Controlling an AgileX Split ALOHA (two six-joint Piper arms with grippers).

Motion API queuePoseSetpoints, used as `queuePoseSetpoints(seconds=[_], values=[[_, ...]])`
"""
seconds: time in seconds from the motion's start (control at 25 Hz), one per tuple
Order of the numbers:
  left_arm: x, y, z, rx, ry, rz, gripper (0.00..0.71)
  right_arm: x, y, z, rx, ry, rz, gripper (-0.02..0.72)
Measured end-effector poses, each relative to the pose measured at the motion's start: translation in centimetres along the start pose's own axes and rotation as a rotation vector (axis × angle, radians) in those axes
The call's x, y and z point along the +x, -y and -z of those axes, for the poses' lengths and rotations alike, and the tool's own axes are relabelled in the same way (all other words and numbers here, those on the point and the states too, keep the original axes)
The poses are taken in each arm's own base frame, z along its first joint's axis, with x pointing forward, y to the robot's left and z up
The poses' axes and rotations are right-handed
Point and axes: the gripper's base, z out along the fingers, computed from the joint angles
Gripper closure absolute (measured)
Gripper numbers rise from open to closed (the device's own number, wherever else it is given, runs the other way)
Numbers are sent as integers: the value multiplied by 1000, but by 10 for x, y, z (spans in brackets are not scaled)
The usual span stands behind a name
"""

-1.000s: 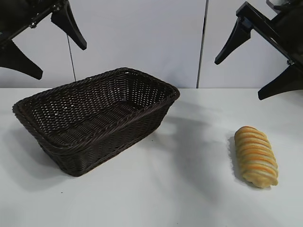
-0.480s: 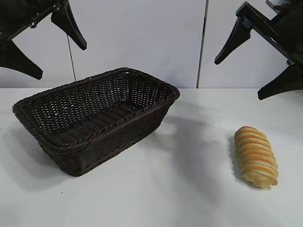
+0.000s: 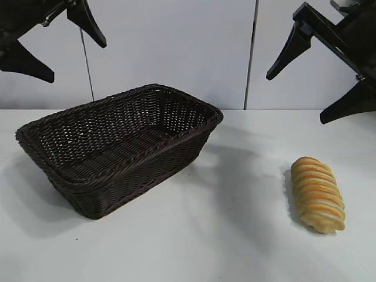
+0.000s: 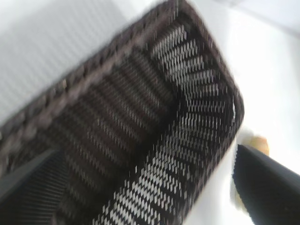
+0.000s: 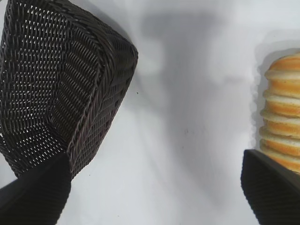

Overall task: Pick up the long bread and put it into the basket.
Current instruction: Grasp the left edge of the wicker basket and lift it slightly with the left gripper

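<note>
The long bread [image 3: 318, 194], golden with orange ridges, lies on the white table at the right, and its edge shows in the right wrist view [image 5: 283, 117]. The basket [image 3: 158, 88], dark brown wicker, stands at the left with nothing inside. My left gripper [image 3: 76, 60] hangs open high above the basket's left end, and its wrist view looks down on the basket's rim [image 4: 108, 56]. A sliver of the bread [image 4: 259, 143] shows beyond the basket. High above the table at the right, my right gripper [image 3: 297, 98] stands open over the space between basket and bread.
The white table [image 3: 235, 235] runs back to a pale wall [image 3: 176, 47] behind the arms. A wide bare stretch of table [image 5: 187, 117] separates the basket [image 5: 101, 70] from the bread.
My left gripper has risen a little above the basket. The right gripper, the bread and the basket have stayed where they were.
</note>
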Motion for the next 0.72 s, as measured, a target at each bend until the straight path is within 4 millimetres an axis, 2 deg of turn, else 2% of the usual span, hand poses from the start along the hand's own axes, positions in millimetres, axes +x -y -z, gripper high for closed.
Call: queuePoseSetpoints(seconds=[0.16, 0.56, 0.72], values=[[4, 0, 0, 4, -40, 1, 15, 0, 0, 0, 0, 1, 0, 21], [39, -2, 10, -15, -444, -40, 15, 0, 0, 0, 0, 1, 12, 21], [43, -2, 14, -18, -498, -68, 15, 0, 0, 0, 0, 1, 17, 21]])
